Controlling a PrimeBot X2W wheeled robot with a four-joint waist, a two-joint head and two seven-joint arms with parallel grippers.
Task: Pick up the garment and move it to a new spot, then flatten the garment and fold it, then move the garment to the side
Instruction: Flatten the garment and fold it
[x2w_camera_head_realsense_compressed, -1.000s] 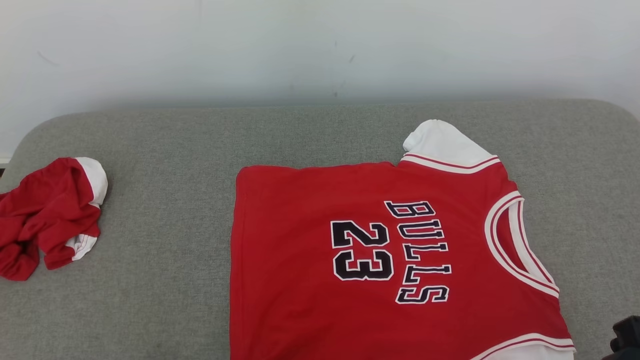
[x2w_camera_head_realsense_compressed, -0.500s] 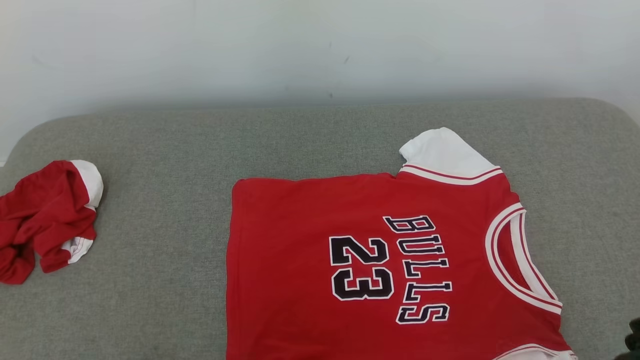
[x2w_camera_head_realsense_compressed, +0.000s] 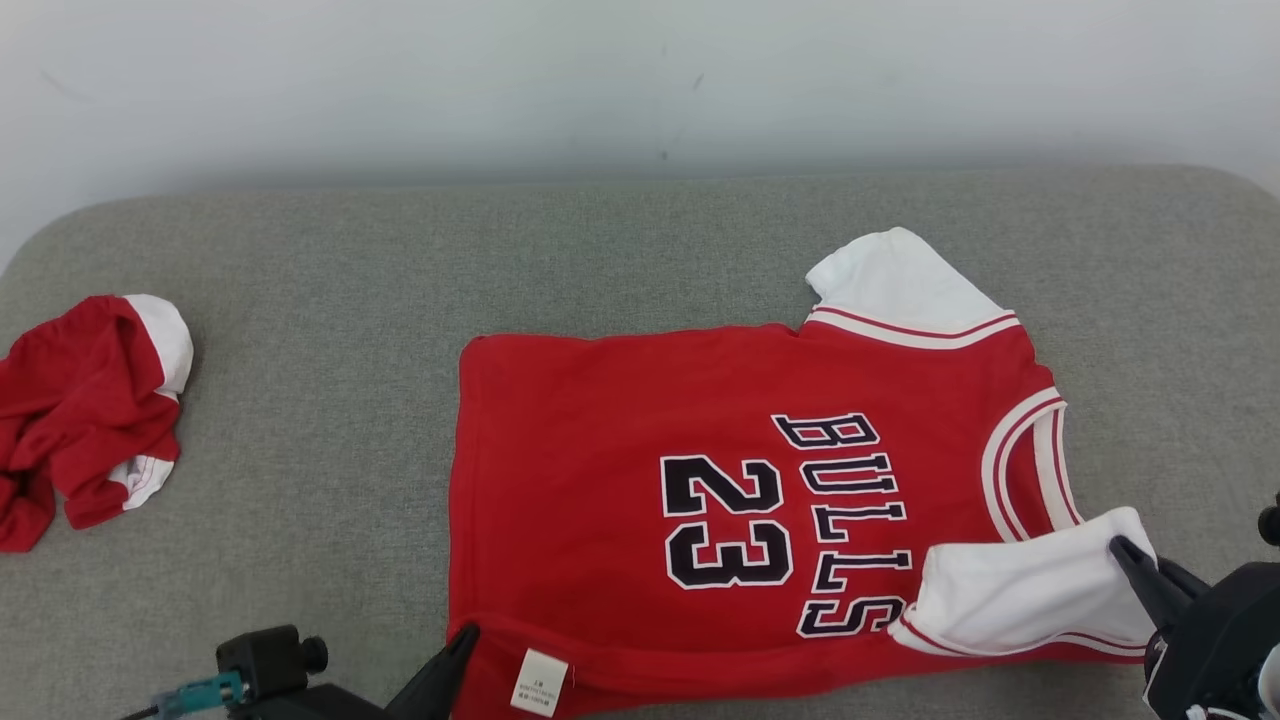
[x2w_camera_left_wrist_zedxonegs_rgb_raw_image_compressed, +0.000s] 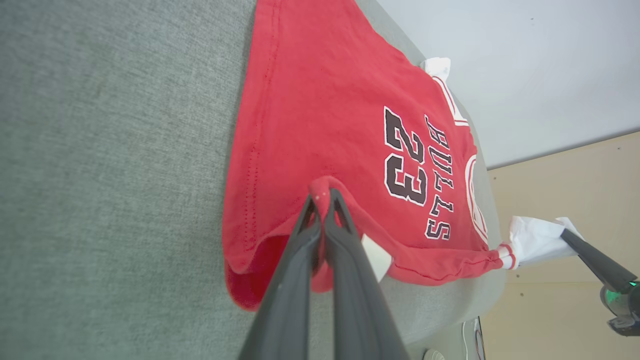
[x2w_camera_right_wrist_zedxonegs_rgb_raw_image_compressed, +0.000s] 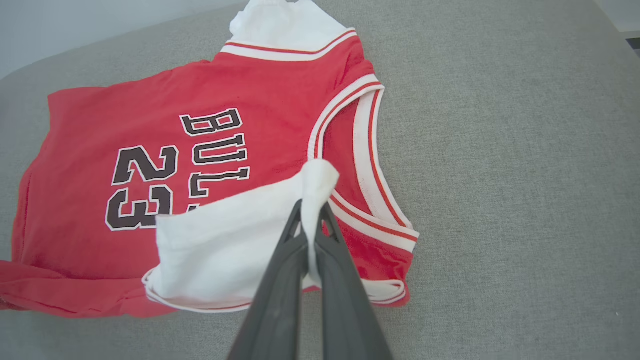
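Note:
The garment (x2w_camera_head_realsense_compressed: 620, 420) is a red jersey with "BULLS 23" in black, lying mostly flat on the grey cushion (x2w_camera_head_realsense_compressed: 300, 300). My left gripper (x2w_camera_head_realsense_compressed: 465, 635) is shut on its near red hem, seen pinched between the fingers in the left wrist view (x2w_camera_left_wrist_zedxonegs_rgb_raw_image_compressed: 322, 197); that edge is lifted and a white label (x2w_camera_head_realsense_compressed: 538, 682) shows. My right gripper (x2w_camera_head_realsense_compressed: 1120, 548) is shut on the near white sleeve (x2w_camera_head_realsense_compressed: 1020, 590), which is drawn up over the jersey's lettering; the right wrist view shows the cloth clamped at the gripper (x2w_camera_right_wrist_zedxonegs_rgb_raw_image_compressed: 311, 207). The far white sleeve (x2w_camera_head_realsense_compressed: 900, 280) lies flat.
A second red and white garment (x2w_camera_head_realsense_compressed: 80, 410) lies crumpled at the cushion's left end. A pale wall (x2w_camera_head_realsense_compressed: 600, 80) stands behind the cushion. Bare grey cushion stretches between the two garments and to the right of the jersey (x2w_camera_right_wrist_zedxonegs_rgb_raw_image_compressed: 500, 150).
The head camera has shifted. Both grippers have come into view at the bottom. The near hem and near white sleeve, flat or out of frame before, are now lifted in the grippers.

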